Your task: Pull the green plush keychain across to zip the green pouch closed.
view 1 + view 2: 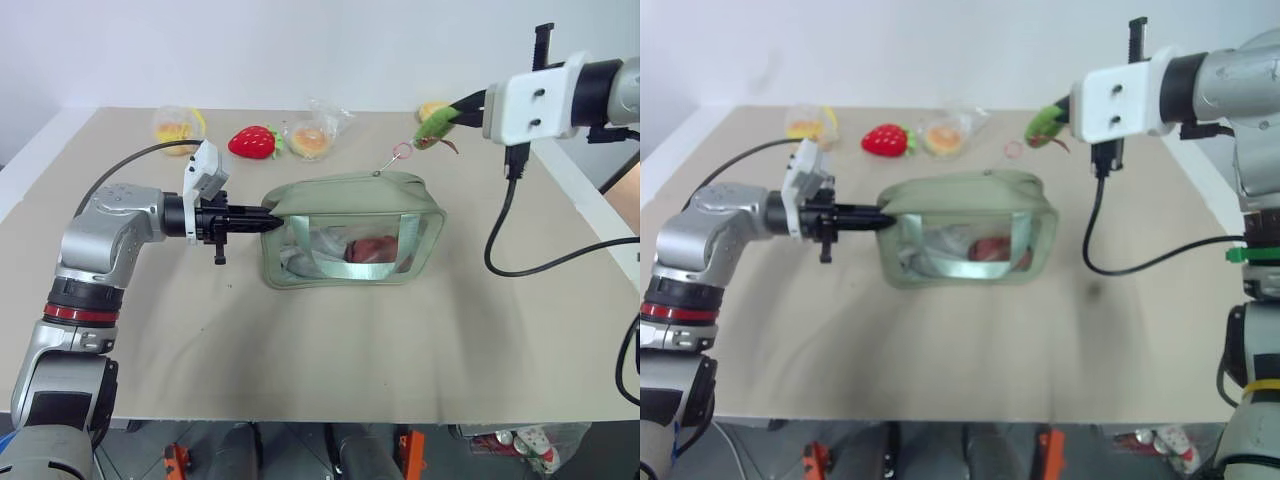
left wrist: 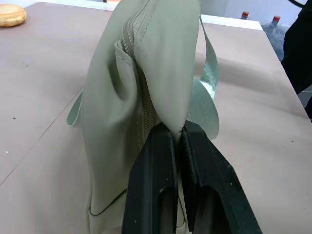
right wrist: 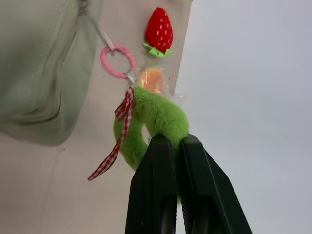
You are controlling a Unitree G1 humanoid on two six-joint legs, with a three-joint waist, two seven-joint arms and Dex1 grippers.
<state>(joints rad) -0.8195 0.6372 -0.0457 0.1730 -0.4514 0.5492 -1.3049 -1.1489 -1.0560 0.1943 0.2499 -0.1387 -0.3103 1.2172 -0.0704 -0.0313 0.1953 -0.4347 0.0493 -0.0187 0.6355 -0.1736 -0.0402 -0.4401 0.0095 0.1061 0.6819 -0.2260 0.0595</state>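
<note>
Right gripper clamped on green plush keychain, raised beyond green pouch's far-right corner; left gripper pinches pouch's left end.

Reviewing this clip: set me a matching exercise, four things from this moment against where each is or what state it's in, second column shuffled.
1. green plush keychain
2. green pouch
3. red plush strawberry
4. pink ring

A. lying on the table's far side
B. pinched at its end by the left gripper
C. links the zipper pull to the plush
D. clamped in the right gripper, lifted off the table

Pairs: 1-D, 2-B, 3-A, 4-C
</note>
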